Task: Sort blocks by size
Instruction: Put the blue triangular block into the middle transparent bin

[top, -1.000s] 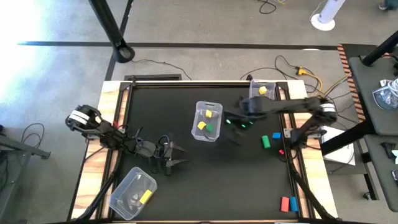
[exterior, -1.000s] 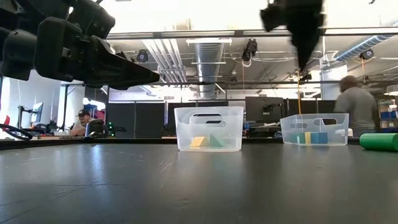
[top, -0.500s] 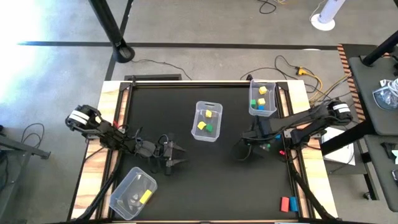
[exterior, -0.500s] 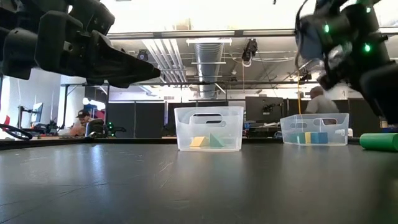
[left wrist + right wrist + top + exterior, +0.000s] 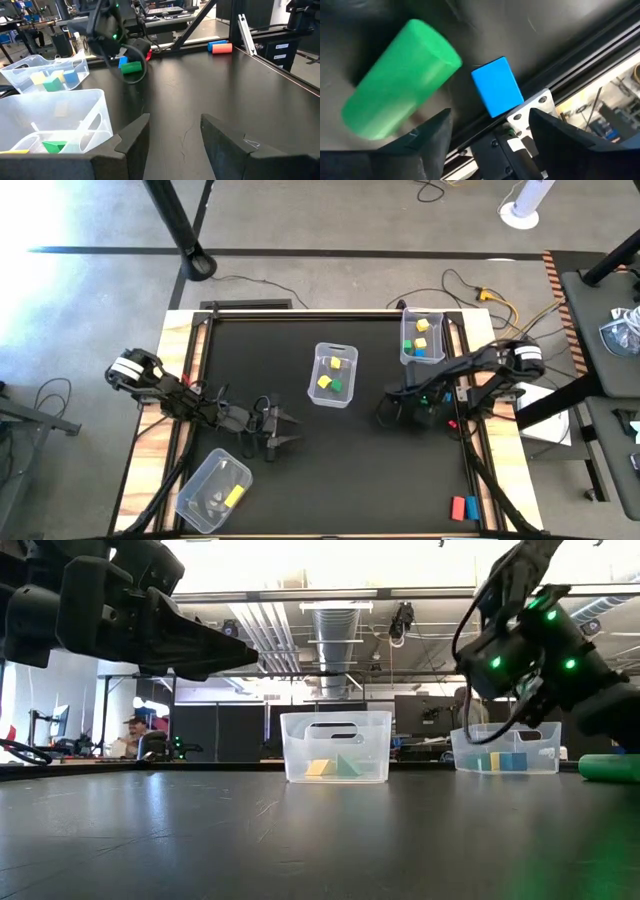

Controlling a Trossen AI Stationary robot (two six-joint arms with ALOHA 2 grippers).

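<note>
Here, the black table [image 5: 330,470] fills the middle of the high view, with my two dark arms reaching in from either side. Three clear bins sit on it: the middle bin [image 5: 334,376] near the centre holds yellow and green blocks, the far bin [image 5: 421,338] at the far right holds yellow, green and blue blocks, and the near bin [image 5: 214,491] at the near left corner holds one yellow block [image 5: 233,497].

My left gripper [image 5: 283,430] waits low over the table, left of centre, its fingers spread apart with nothing between them.

My right gripper [image 5: 487,131] is at work on the right side of the table, near the right rail. Its fingers stand apart, gripping nothing. Just ahead of them lie a green cylinder block [image 5: 397,107] and, beside it, a small blue block [image 5: 497,86] next to the rail.

At the near right corner, a red block [image 5: 459,507] and a blue one [image 5: 472,506] lie side by side, touching.
</note>
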